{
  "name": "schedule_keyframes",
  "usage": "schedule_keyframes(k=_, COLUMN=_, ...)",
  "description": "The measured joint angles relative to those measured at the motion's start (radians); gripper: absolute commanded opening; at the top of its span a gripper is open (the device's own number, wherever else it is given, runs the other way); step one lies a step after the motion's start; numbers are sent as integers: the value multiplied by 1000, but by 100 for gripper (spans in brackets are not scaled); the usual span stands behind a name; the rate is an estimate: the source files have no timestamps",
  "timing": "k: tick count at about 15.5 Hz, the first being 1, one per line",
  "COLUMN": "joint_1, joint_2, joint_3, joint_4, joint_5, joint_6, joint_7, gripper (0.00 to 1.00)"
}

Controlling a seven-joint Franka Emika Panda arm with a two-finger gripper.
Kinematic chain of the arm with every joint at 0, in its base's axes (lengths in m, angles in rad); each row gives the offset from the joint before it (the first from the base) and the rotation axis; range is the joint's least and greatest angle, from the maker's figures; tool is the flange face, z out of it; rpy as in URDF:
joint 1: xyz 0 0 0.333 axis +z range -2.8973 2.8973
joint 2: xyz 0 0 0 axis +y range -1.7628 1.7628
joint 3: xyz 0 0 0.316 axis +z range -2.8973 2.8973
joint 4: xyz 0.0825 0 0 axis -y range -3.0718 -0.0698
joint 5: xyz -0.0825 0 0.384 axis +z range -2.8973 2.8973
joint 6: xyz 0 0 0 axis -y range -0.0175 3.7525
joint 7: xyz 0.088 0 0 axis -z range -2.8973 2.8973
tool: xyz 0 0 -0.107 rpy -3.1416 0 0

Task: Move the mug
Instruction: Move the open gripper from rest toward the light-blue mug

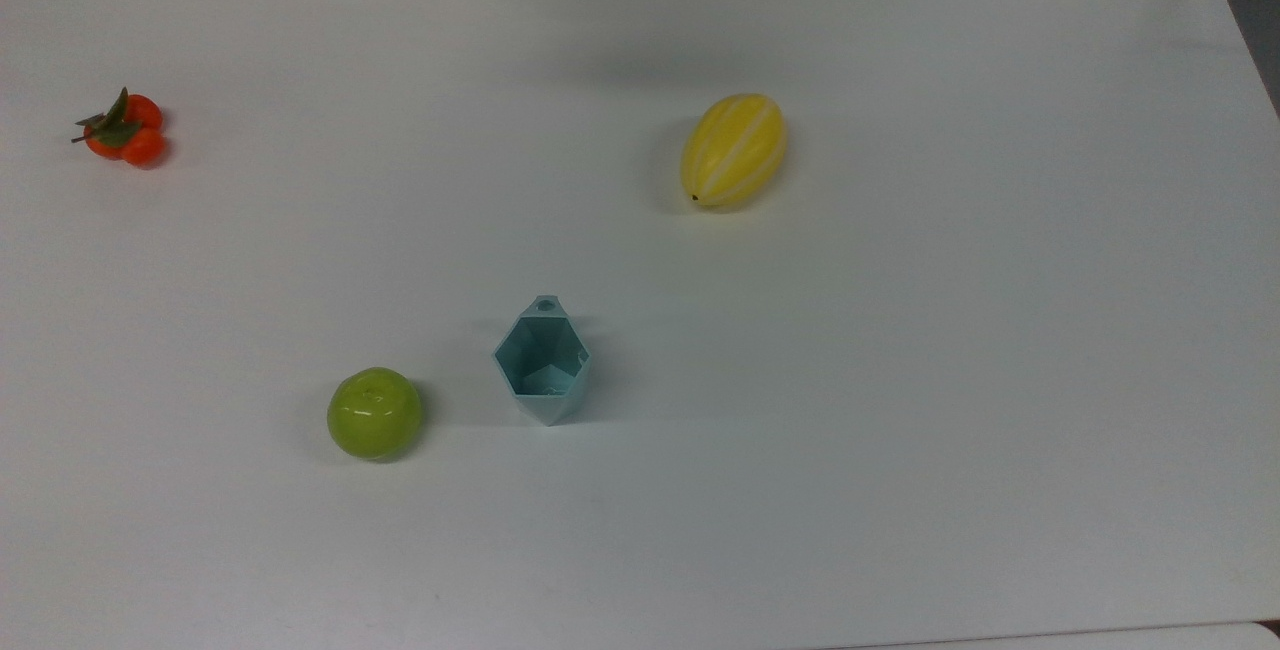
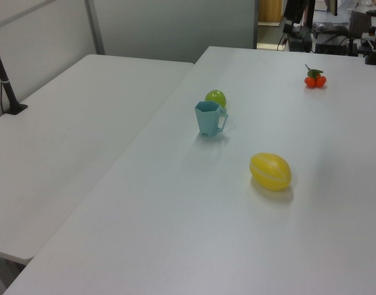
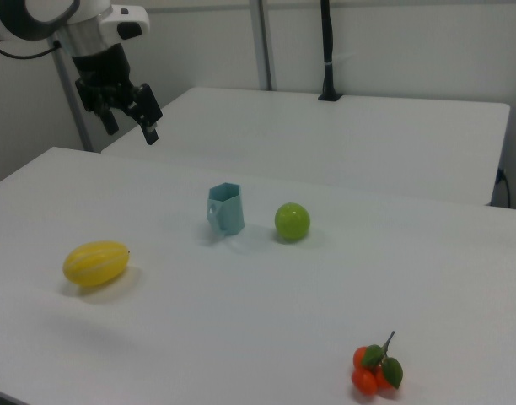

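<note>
On the white table [image 1: 900,380], the mug [image 1: 543,362] stands upright beside the apple [image 1: 374,413].
High in the right view's upper left, well apart from it, the gripper [image 3: 130,118] hangs with fingers parted, holding nothing.

arm raised, wrist tilted — gripper [image 3: 130,110] — fingers spread apart, holding nothing

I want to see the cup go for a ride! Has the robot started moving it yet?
Not yet. The mug stands upright on the table beside the green apple, untouched. The robot's hand is open and empty, raised well above the table, off to the right view's left. Reaching, gripping and moving the mug are all left.
</note>
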Motion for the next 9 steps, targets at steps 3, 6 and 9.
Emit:
schedule_keyframes(k=3, joint_1=0, joint_2=0, joint_3=0, joint_4=0, joint_5=0, joint_6=0, joint_7=0, gripper=100)
schedule_keyframes(k=6, joint_1=0, joint_2=0, joint_3=0, joint_4=-1, joint_5=0, joint_6=0, joint_7=0, gripper=100)
schedule_keyframes(k=9, joint_1=8, joint_2=0, joint_3=1, joint_4=-4, joint_5=0, joint_6=0, joint_7=0, gripper=100)
